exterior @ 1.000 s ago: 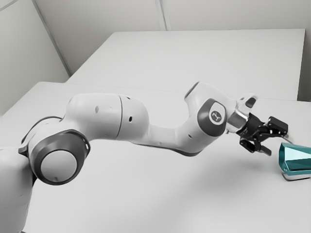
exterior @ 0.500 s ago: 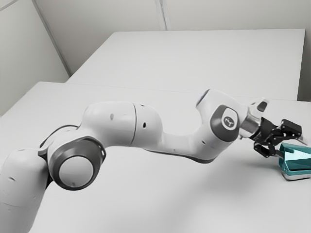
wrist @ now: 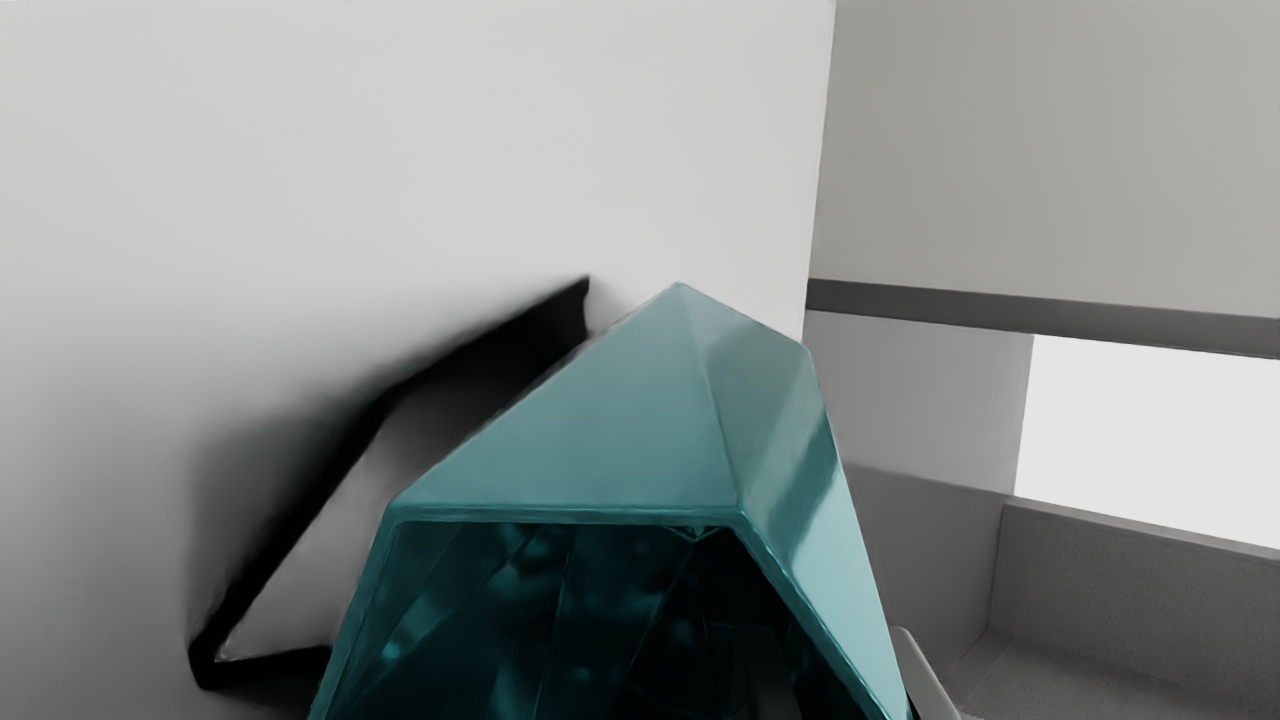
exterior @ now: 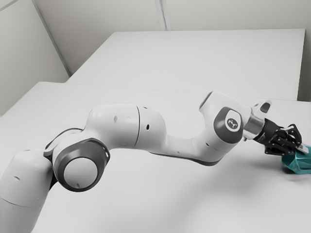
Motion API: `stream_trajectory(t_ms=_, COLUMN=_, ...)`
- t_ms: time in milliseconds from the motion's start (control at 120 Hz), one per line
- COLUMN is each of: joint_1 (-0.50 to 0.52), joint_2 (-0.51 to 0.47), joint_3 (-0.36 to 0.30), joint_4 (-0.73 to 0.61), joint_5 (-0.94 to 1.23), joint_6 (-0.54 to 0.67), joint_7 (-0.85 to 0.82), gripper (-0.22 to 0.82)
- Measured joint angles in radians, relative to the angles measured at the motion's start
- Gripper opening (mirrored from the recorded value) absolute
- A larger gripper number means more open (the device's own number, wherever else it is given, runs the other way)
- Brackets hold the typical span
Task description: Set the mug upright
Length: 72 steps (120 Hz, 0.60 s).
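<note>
The teal faceted mug lies on its side at the exterior view's right edge, partly cut off, its mouth facing the hand. There my black gripper is at the mug's mouth end, its fingers drawn close together on the wall. In the wrist view the open mouth of the mug faces the camera. One finger is dimly visible inside the mouth and the other outside the slanted wall, with the gripper shut on that wall. The mug's far end is hidden.
The white table extends around the arm, with another pale table behind it. In the wrist view a dark angular band, possibly a shadow, lies beside the mug; beyond the table edge are grey walls.
My hand has moved toward the exterior view's right to the mug, and its spread fingers have come together on the mug's wall. The mug has turned and tilted slightly.
</note>
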Motion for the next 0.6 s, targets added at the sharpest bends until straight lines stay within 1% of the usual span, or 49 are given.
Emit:
stream_trajectory(t_ms=150, joint_1=0.000, joint_2=-0.001, joint_3=0.000, joint_4=0.006, joint_5=0.002, joint_6=0.002, joint_7=-0.003, gripper=-0.13)
stream_trajectory(t_ms=242, joint_1=0.000, joint_2=-0.018, joint_3=0.000, joint_4=0.004, joint_5=0.006, joint_6=0.002, joint_7=-0.006, gripper=-0.13)
stream_trajectory(t_ms=333, joint_1=0.000, joint_2=-0.060, joint_3=0.003, joint_4=-0.004, joint_5=0.017, joint_6=0.002, joint_7=-0.008, gripper=-0.14)
stream_trajectory(t_ms=400, joint_1=0.004, joint_2=-0.121, joint_3=0.016, joint_4=-0.038, joint_5=0.026, joint_6=0.001, joint_7=-0.010, gripper=-0.13)
stream_trajectory(t_ms=500, joint_1=0.010, joint_2=-0.271, joint_3=0.071, joint_4=-0.163, joint_5=0.052, joint_6=-0.010, joint_7=-0.012, gripper=-0.14)
stream_trajectory(t_ms=600, joint_1=0.021, joint_2=-0.393, joint_3=0.133, joint_4=-0.258, joint_5=0.115, joint_6=-0.065, joint_7=-0.014, gripper=-0.14)
